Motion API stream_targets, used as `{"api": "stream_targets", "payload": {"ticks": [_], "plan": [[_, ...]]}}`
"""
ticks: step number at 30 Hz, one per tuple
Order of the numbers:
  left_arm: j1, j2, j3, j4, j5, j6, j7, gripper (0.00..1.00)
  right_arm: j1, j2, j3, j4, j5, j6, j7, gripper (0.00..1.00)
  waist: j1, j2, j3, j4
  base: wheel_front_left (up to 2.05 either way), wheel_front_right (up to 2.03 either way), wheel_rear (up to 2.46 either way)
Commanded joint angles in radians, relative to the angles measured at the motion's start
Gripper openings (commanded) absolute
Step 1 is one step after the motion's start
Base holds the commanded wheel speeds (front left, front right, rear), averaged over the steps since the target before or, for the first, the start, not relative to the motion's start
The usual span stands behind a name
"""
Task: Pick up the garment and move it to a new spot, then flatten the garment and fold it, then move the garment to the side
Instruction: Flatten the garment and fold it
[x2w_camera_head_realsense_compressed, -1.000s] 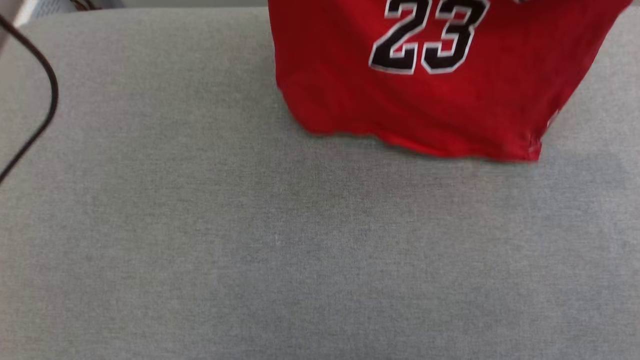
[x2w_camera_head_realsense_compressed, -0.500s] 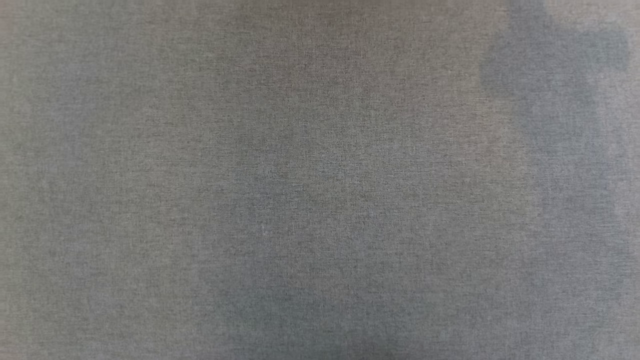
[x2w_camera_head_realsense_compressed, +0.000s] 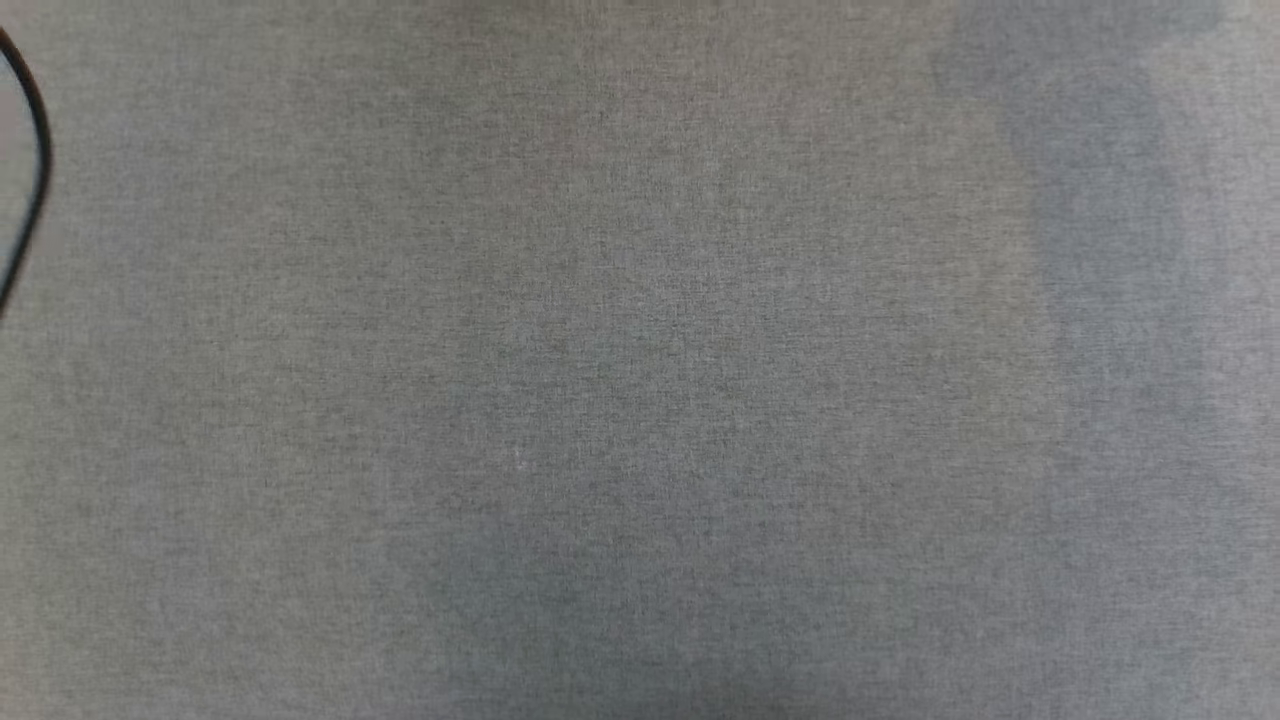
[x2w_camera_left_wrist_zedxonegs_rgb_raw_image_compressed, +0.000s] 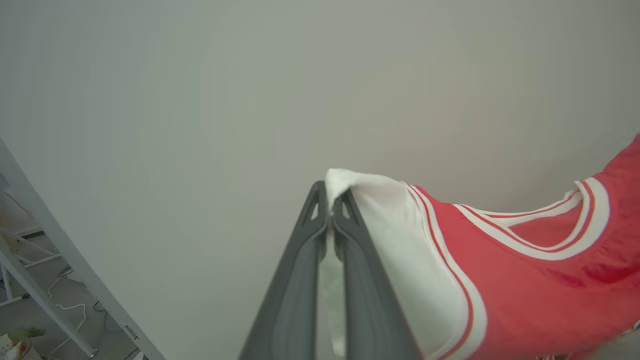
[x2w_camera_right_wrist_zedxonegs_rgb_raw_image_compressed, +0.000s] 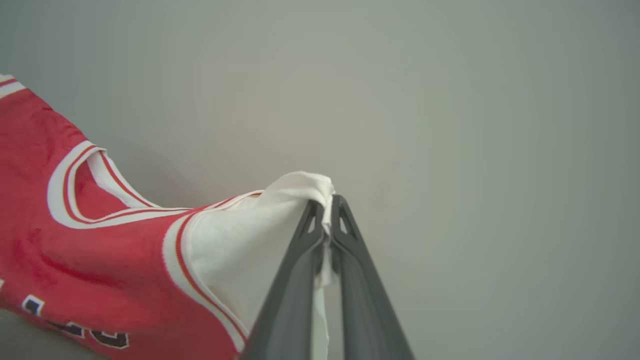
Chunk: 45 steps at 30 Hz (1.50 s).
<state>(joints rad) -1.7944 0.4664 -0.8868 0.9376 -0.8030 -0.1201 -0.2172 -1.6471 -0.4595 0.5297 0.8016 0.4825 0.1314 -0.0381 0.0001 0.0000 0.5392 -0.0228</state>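
Note:
The garment (x2w_camera_left_wrist_zedxonegs_rgb_raw_image_compressed: 520, 295) is a red jersey with white sleeves and red-and-white striped trim, held up in the air against a pale wall. In the left wrist view my left gripper (x2w_camera_left_wrist_zedxonegs_rgb_raw_image_compressed: 330, 205) is shut on the white fabric of one sleeve. In the right wrist view my right gripper (x2w_camera_right_wrist_zedxonegs_rgb_raw_image_compressed: 325, 210) is shut on the white fabric of the other sleeve, and the garment (x2w_camera_right_wrist_zedxonegs_rgb_raw_image_compressed: 100, 260) stretches away to the left, its collar trim and black lettering showing. The garment hangs between the two grippers.
The head view looks down on a grey fabric surface (x2w_camera_head_realsense_compressed: 640, 400) with soft shadows on it. A black cable (x2w_camera_head_realsense_compressed: 30, 190) curves in at its left edge. A pale metal frame (x2w_camera_left_wrist_zedxonegs_rgb_raw_image_compressed: 45, 270) and floor clutter sit at the lower left of the left wrist view.
One second ago the garment's red lower half with "23" hung at the top of the head view; now it is out of that view. The black cable has shifted, so the camera moved too.

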Motion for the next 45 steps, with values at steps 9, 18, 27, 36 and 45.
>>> {"api": "stream_targets", "payload": {"ticks": [9, 18, 27, 36, 45], "plan": [[0.378, 0.032, 0.019, -0.074, -0.064, -0.005, -0.043, 0.0, 0.319, -0.014, 0.163, -0.035, 0.143, -0.001, -0.116, 0.0, -0.0001, 0.0, -0.129, 0.002, 0.0, 0.0, 0.0], [0.868, 0.098, 0.115, -0.316, -0.07, 0.073, -0.044, 0.0, 0.678, -0.101, 0.252, -0.148, 0.264, -0.001, -0.178, 0.0, -0.0001, 0.0, -0.269, 0.013, 0.0, 0.0, 0.0], [1.318, 0.145, 0.167, -0.525, -0.141, 0.169, -0.044, 0.0, 1.046, -0.205, 0.236, -0.266, 0.327, -0.001, -0.193, 0.0, -0.0001, 0.0, -0.364, 0.012, 0.0, 0.0, 0.0], [1.593, 0.155, 0.179, -0.621, -0.169, 0.264, -0.045, 0.0, 1.369, -0.213, 0.103, -0.275, 0.309, -0.001, -0.207, 0.0, -0.0001, 0.0, -0.428, 0.012, 0.0, 0.0, 0.0], [1.738, 0.147, 0.224, -0.685, -0.166, 0.306, -0.045, 0.0, 1.632, -0.191, -0.064, -0.361, 0.263, -0.001, -0.165, 0.0, -0.0001, 0.0, -0.431, 0.021, 0.0, 0.0, 0.0]]}}
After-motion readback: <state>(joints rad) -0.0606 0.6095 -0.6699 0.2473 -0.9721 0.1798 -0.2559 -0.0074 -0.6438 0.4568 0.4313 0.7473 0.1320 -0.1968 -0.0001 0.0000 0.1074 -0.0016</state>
